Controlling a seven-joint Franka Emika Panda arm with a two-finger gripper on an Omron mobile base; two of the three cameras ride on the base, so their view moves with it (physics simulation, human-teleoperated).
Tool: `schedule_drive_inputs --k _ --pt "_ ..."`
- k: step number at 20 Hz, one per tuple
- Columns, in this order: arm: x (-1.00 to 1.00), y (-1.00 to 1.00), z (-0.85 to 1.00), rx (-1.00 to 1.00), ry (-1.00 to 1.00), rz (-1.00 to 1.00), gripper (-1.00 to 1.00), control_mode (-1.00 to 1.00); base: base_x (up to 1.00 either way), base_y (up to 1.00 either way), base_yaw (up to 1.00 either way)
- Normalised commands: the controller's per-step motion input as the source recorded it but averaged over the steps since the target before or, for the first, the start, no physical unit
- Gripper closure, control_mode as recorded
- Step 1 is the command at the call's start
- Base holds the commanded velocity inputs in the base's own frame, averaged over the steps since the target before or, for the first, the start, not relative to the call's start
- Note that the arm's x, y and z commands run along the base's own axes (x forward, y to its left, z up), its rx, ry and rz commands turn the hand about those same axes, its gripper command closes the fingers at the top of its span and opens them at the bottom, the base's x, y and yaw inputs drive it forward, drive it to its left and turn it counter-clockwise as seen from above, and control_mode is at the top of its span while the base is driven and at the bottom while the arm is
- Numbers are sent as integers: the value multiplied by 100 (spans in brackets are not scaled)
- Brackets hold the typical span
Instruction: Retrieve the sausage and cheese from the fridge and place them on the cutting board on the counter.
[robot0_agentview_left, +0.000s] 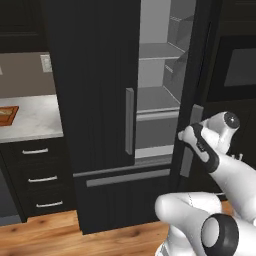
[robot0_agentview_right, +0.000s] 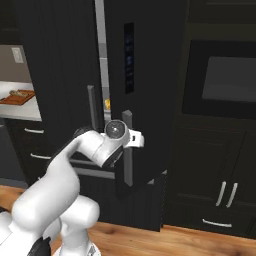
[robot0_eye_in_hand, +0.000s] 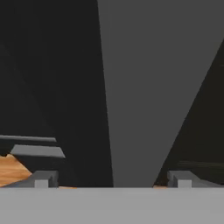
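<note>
The black fridge (robot0_agentview_left: 95, 75) has its left door closed and its right door (robot0_agentview_right: 150, 75) swung partly out, baring pale grey shelves (robot0_agentview_left: 157, 97). My gripper (robot0_eye_in_hand: 113, 180) is open around that door's long grey handle (robot0_eye_in_hand: 140, 87), one fingertip (robot0_eye_in_hand: 41, 179) on each side with a gap. The hand (robot0_agentview_left: 189, 134) sits at the handle (robot0_agentview_right: 127, 150) about mid-height. Through the door gap a small yellow piece, the cheese (robot0_agentview_right: 107, 103), peeks out. The sausage is hidden. The cutting board (robot0_agentview_left: 7, 115) lies on the marble counter (robot0_agentview_left: 35, 120) far to the left, also seen as the board (robot0_agentview_right: 17, 96).
Dark drawers with silver handles (robot0_agentview_left: 37, 177) sit under the counter. A built-in oven (robot0_agentview_right: 230, 80) and dark cabinets (robot0_agentview_right: 225, 195) stand right of the fridge. The fridge's bottom drawer (robot0_agentview_left: 127, 177) is closed. Wooden floor (robot0_agentview_left: 60, 235) lies in front.
</note>
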Motion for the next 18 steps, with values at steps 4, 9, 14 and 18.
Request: schedule_drive_inputs --k 4,9,14,18 --pt "-44 37 12 0 20 -15 -100 -100 0 0 0" --pt "-46 39 11 0 20 -18 -100 -100 0 0 0" --pt "-2 63 -1 0 0 -24 -100 -100 0 0 0" --pt "37 40 0 0 0 -48 -100 -100 0 0 0"
